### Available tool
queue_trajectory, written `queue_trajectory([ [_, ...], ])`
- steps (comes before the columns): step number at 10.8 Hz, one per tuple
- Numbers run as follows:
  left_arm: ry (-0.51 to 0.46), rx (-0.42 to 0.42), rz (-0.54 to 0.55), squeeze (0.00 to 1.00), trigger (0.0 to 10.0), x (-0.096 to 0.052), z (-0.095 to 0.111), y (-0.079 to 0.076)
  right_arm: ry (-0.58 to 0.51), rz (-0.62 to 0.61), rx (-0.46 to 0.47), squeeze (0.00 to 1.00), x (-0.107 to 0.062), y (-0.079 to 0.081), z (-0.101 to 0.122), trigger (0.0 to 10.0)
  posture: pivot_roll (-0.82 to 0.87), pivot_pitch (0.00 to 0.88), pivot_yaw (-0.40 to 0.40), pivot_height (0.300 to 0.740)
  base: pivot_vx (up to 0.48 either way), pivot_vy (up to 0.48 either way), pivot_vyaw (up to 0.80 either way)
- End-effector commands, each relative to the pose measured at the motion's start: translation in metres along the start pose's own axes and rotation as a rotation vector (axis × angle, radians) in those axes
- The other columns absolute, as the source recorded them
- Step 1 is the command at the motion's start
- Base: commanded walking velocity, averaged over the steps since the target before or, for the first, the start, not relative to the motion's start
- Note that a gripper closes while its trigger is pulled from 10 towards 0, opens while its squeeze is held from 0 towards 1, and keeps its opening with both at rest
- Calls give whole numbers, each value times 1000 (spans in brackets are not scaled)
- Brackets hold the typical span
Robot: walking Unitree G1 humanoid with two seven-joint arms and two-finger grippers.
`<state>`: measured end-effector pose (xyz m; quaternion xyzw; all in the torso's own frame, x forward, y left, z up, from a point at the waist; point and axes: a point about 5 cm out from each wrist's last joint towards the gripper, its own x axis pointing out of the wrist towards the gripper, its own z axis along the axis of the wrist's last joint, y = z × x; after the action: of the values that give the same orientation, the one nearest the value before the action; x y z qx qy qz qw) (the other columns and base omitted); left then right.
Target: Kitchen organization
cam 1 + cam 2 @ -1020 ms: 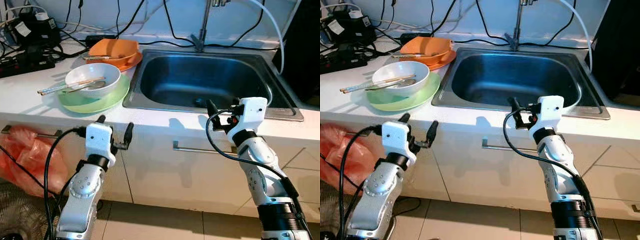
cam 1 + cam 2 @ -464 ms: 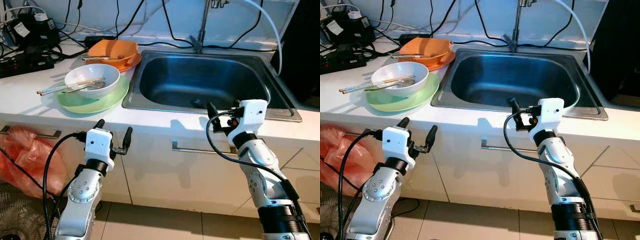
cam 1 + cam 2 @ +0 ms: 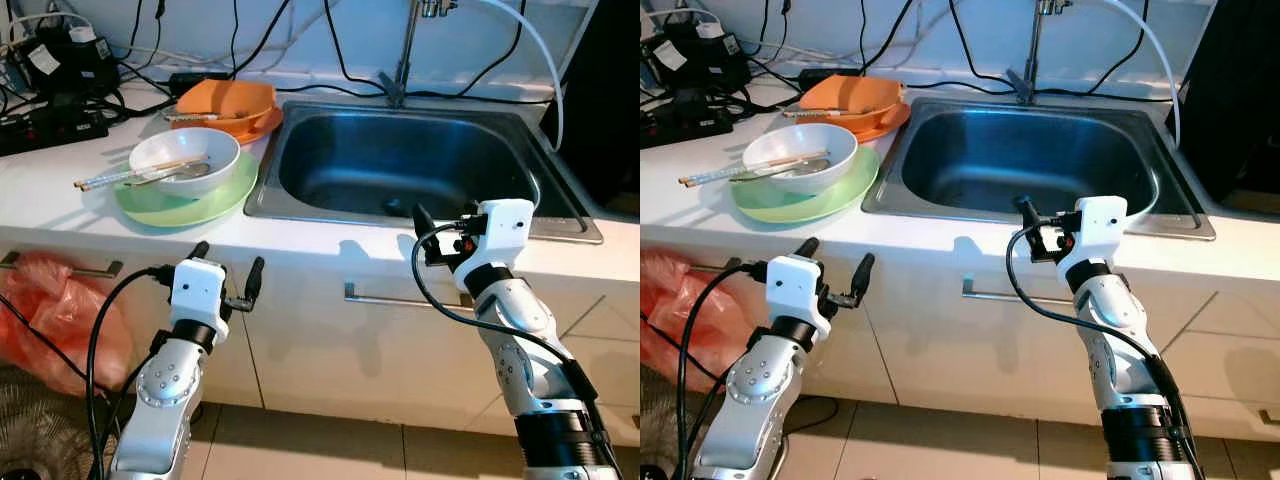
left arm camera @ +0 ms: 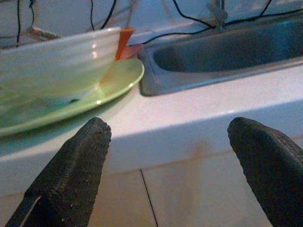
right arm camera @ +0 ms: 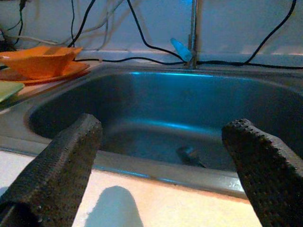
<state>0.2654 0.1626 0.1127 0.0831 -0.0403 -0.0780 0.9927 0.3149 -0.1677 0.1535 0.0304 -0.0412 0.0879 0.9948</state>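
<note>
White bowl [image 3: 184, 158], chopsticks [image 3: 128, 172] laid across it, is seen on the green plate [image 3: 190, 205] at eleven o'clock. Left gripper [image 3: 226, 269], spread wide, should be raised above counter height first; right gripper [image 3: 446, 226], likewise wide, is held at the sink [image 3: 400, 165] rim.

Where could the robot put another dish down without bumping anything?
The sink basin looks bare. The white counter strip along its front edge, right of the green plate, is free. Behind the white bowl it is crowded: the orange dishes, then cables and a power strip.
</note>
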Motion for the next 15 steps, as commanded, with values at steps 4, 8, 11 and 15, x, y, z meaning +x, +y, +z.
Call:
queue_trajectory([
  [4, 15, 9, -1, 0, 10000, -1, -3, -1, 6, -4, 5, 1000, -2, 0, 0, 10000, 43, 0, 6, 740, -366, 0, 0],
  [8, 33, -57, 13, 0, 10000, 4, -4, 7, 13, -7, 3, 1000, -3, -1, -2, 10000, 43, 0, 8, 740, 28, 0, 0],
  [11, 42, -58, -3, 0, 10000, 2, -6, 4, 1, 66, -10, 1000, -7, 10, -3, 10000, 47, 0, 6, 740, 156, 0, 0],
  [15, 47, -79, -5, 0, 10000, 1, -6, 3, 15, 167, -30, 1000, -17, 27, -12, 10000, 41, 0, 9, 740, 0, 0, 0],
])
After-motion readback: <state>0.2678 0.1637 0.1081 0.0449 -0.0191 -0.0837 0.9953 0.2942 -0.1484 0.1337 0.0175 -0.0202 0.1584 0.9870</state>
